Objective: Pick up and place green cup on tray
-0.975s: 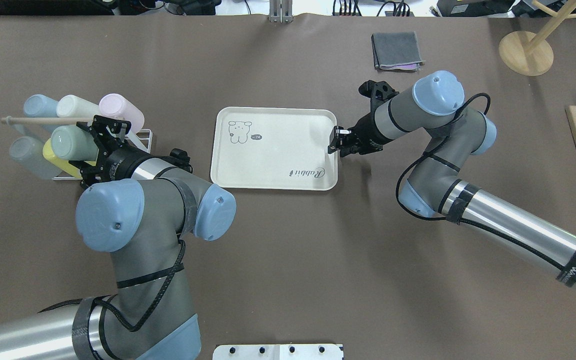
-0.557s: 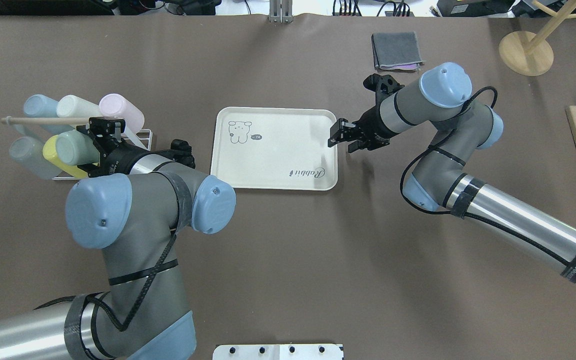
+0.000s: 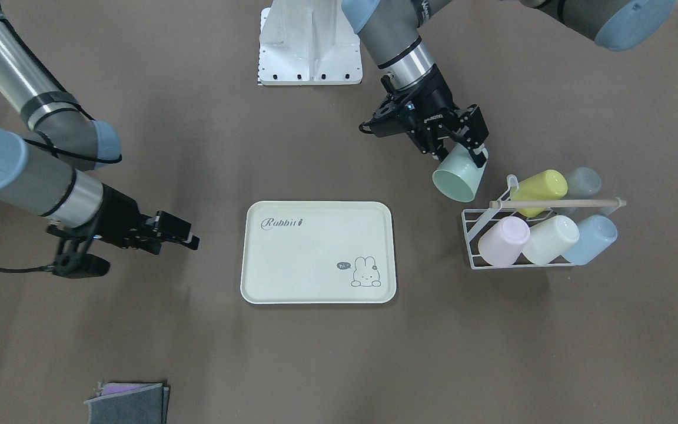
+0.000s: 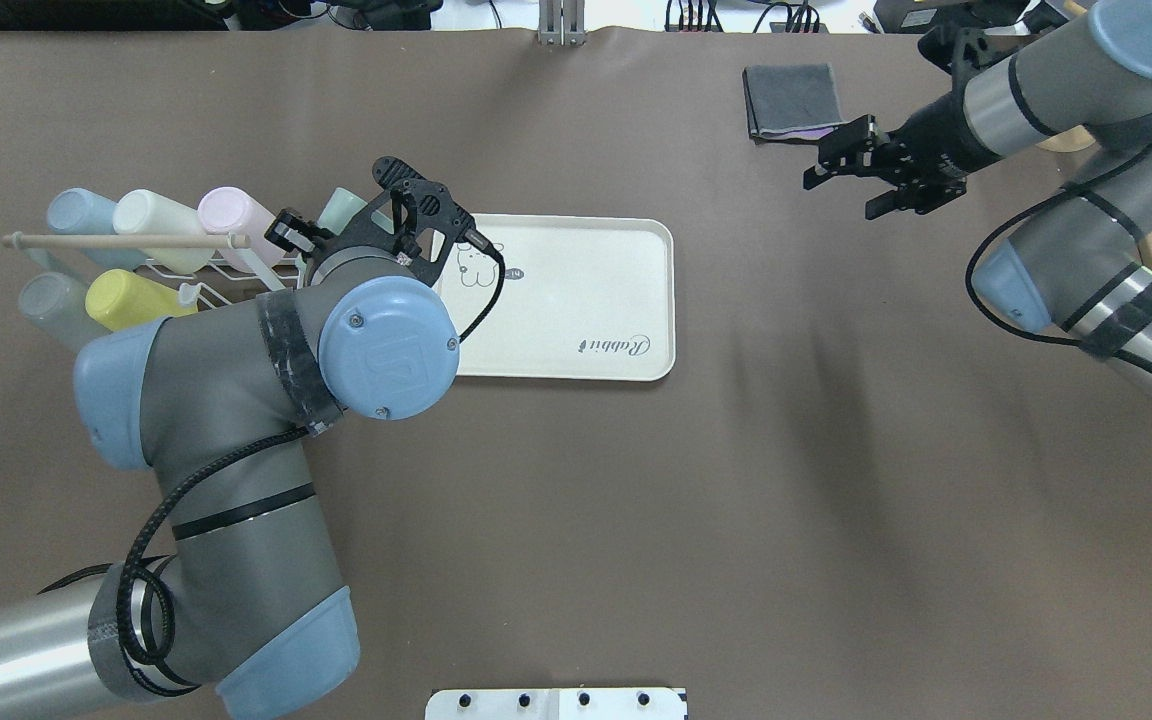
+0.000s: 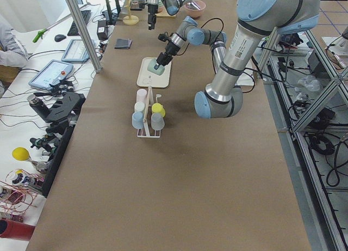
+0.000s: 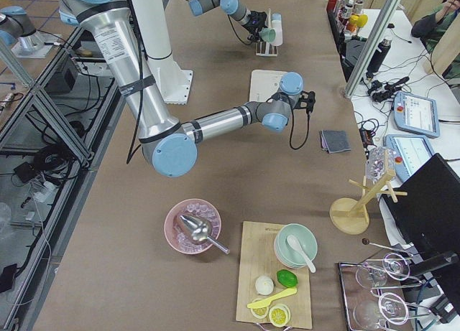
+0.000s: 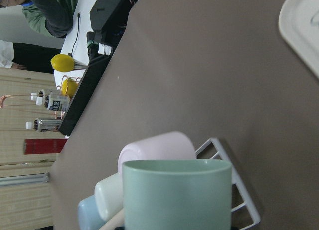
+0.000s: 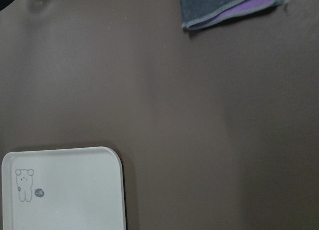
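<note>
Green cup [image 3: 457, 179], clamped near its closed end in left gripper [image 3: 461, 154], tilted and airborne right of centre, just off rack [image 3: 469, 227]; to be carried lower left, righted, lowered onto bare tray [image 3: 315, 235] floor before release; right gripper [image 3: 189, 234] parted, empty.

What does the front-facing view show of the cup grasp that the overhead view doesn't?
Front-facing only: the green cup's whole body and open mouth, tilted, clamped between the left fingers, near the rack and not over the tray.
Overhead only: the left arm's full bend, with its wrist hiding all but a sliver of the cup.
Both: the tray with nothing on it, five cups on the rack, the grey cloth, and the right fingers apart, holding nothing.
</note>
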`<state>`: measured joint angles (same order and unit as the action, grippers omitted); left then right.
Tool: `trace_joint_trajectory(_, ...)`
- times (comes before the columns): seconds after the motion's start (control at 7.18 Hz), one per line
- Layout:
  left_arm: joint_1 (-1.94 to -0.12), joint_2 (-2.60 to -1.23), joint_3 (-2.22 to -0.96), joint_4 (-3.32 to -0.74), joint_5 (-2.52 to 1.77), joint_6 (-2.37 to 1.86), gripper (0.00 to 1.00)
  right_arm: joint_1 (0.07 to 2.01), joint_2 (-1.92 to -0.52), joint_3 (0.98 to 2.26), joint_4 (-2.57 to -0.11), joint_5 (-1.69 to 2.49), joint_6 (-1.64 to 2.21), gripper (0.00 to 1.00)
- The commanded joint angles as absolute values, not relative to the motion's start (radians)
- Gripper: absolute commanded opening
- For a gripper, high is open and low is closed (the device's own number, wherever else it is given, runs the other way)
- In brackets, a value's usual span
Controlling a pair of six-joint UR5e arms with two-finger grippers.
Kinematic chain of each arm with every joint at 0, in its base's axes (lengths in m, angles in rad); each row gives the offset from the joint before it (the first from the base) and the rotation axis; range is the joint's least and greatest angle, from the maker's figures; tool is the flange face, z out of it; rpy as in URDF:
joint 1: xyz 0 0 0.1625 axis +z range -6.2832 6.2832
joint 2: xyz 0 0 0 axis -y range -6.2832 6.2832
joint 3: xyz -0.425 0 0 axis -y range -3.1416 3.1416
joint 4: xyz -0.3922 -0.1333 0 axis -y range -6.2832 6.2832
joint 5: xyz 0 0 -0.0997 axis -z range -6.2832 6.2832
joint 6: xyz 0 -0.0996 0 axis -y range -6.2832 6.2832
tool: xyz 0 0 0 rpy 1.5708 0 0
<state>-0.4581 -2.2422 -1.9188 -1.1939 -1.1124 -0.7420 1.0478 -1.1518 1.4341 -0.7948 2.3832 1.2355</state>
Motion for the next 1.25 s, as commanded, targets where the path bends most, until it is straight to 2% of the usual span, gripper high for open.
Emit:
trace_joint_trajectory(0.0, -0.449, -2.230, -1.815, -1.575, -1.088, -0.900, 0.16, 1.123, -1.218, 1.466, -0.898, 2.364, 1.021, 1.00)
trace_joint_trajectory(0.28, -0.419, -2.240, -1.633, -2.044, -0.949, -0.966, 0.17, 1.189, -1.322, 1.578, -1.117, 2.274, 0.709, 1.00)
trace_joint_trajectory(0.42, -0.366, -2.259, -1.593, -2.099, -0.827, -0.968, 0.17, 1.203, -1.360, 1.676, -1.297, 2.166, 0.525, 1.00)
trace_joint_trajectory(0.7, -0.298, -2.299, -1.427, -2.271, -0.663, -0.980, 0.17, 1.248, -1.451, 1.916, -1.687, 2.044, 0.219, 1.00)
trace_joint_trajectory(0.98, -0.293, -2.318, -1.342, -2.289, -0.643, -1.075, 0.16, 1.362, -1.631, 2.008, -1.732, 2.100, 0.114, 1.00)
trace_joint_trajectory(1.11, -0.296, -2.318, -1.307, -2.296, -0.640, -1.103, 0.16, 1.412, -1.693, 1.991, -1.735, 2.111, 0.044, 1.00)
